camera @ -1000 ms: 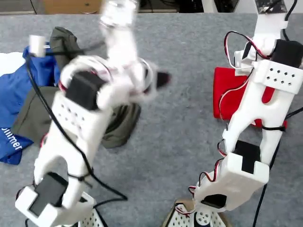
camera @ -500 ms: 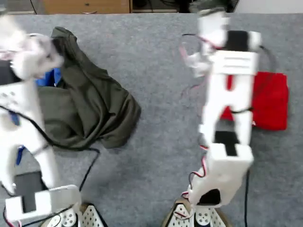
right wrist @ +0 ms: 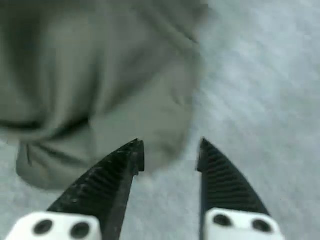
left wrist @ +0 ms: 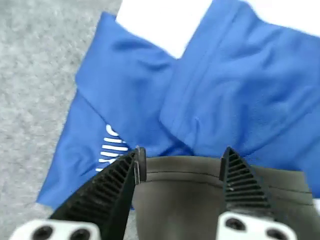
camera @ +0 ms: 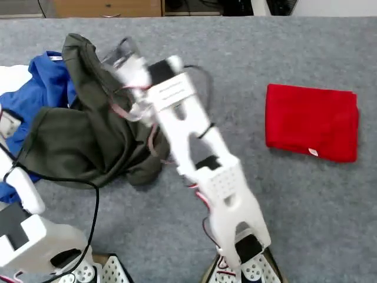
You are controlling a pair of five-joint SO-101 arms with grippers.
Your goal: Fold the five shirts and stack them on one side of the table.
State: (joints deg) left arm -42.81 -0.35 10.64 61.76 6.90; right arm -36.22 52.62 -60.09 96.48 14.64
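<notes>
A crumpled olive shirt [camera: 88,138] lies left of the table's middle, partly over a blue shirt [camera: 26,103]. A white shirt [camera: 10,75] peeks out at the far left edge. At the right rests a folded red shirt [camera: 311,121]. My right arm stretches across the table, and its gripper [camera: 125,59] hovers over the olive shirt's far part. In the right wrist view the gripper [right wrist: 168,148] is open just above the olive shirt's edge [right wrist: 100,80]. My left gripper [left wrist: 181,157] is open over the olive shirt's hem [left wrist: 185,200], where it meets the blue shirt [left wrist: 225,90].
Grey felt covers the table [camera: 247,53]. The left arm [camera: 20,188] stands at the near left corner with a black cable [camera: 88,194] trailing from it. The white shirt [left wrist: 165,20] lies beyond the blue one.
The right arm swung from the red shirt's side across to the olive shirt. The left arm drew back to the near left corner, uncovering the olive shirt.
</notes>
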